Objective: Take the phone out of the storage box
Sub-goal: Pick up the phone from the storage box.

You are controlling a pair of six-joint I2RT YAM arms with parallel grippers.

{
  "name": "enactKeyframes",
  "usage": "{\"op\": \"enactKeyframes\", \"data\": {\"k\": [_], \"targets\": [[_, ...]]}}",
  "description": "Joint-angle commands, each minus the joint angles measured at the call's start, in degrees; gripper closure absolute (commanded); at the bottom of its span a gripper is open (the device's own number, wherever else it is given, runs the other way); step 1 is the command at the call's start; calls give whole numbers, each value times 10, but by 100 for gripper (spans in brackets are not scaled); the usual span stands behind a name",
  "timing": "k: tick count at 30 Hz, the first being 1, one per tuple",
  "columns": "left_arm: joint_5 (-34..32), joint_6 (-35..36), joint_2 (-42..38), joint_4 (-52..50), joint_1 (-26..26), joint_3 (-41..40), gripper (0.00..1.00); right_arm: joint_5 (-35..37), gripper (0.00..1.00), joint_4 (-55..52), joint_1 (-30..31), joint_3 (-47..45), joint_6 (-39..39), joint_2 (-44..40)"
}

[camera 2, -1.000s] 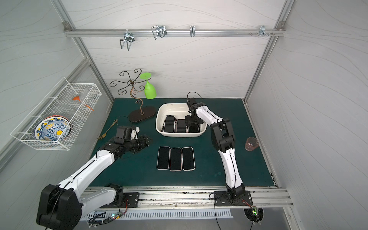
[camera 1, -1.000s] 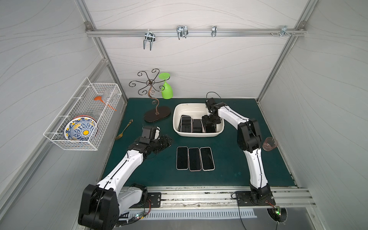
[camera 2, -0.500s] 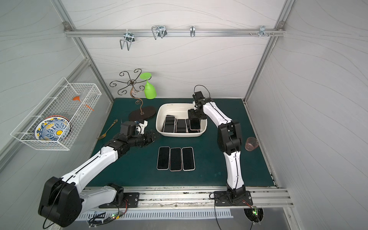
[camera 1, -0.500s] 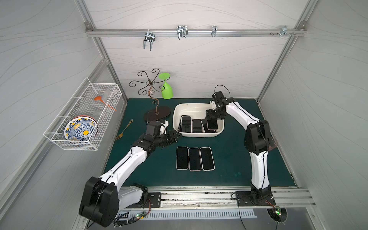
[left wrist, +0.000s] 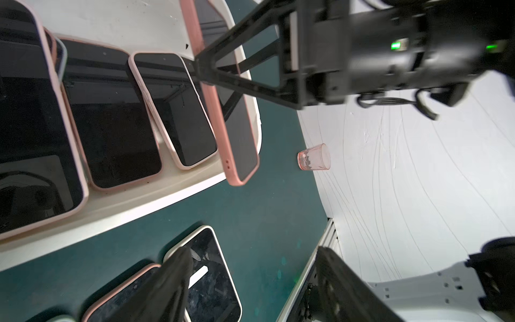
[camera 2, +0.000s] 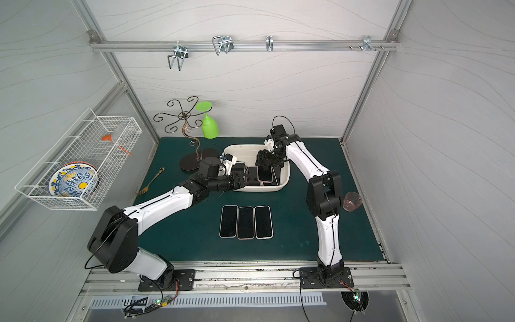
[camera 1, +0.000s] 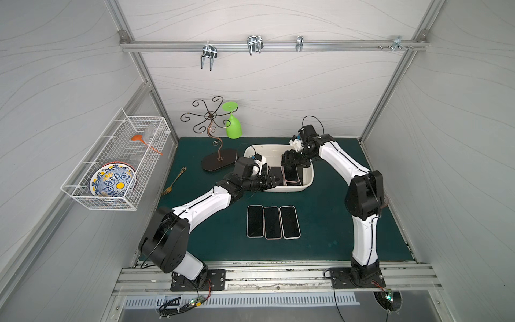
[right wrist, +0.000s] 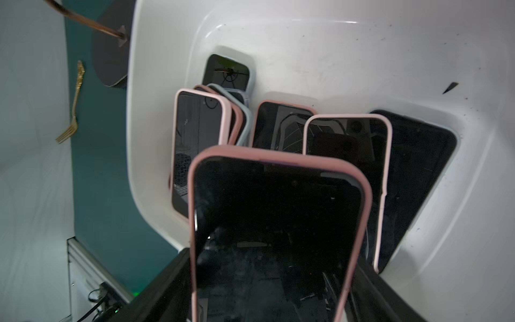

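Right wrist view gives you the grip: the right fingers (right wrist: 167,281) pinch the phone (right wrist: 278,223) by its long edges, pink case, dark screen toward the camera; beyond it sits the storage box (right wrist: 306,50) with other phones (right wrist: 200,145) leaning in a row inside. In both top views your right arm rises from the front rail, elbow bent high, forearm reaching back and inward, wrist turned down over the box's end on that arm's side; the phone (camera 1: 291,175) hangs tilted there, raised above the others and within the rim's outline. Your left arm lies low and stretched across the desk (camera 1: 334,223), wrist nearly level, its end at the box's near rim on its own side; the left fingers (left wrist: 172,278) are spread with nothing between them, as the left wrist view shows. On the desk in front of the box, three phones (camera 1: 273,221) lie flat, side by side.
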Motion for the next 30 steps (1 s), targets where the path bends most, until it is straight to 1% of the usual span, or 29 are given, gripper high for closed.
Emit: {"op": "enactKeyframes", "data": {"k": [1, 10, 13, 19, 23, 26, 28, 30], "targets": [[-28, 1, 15, 26, -7, 31, 25, -59, 81, -2, 8, -10, 16, -49], [-60, -10, 39, 38, -21, 52, 25, -82, 81, 4, 41, -36, 21, -62], [-58, -11, 46, 32, -21, 61, 27, -88, 81, 9, 47, -46, 26, -67], [-56, -20, 64, 32, -21, 66, 45, -100, 82, 18, 49, -56, 35, -75], [-58, -24, 65, 30, -21, 67, 64, -108, 81, 24, 47, -64, 40, -71], [-61, -20, 60, 15, -20, 73, 78, -131, 81, 43, 40, -79, 52, -69], [-61, -18, 54, 9, -21, 73, 81, -142, 80, 56, 35, -89, 60, -69], [-62, -17, 48, 3, -21, 69, 86, -160, 77, 68, 33, -98, 65, -70]]}}
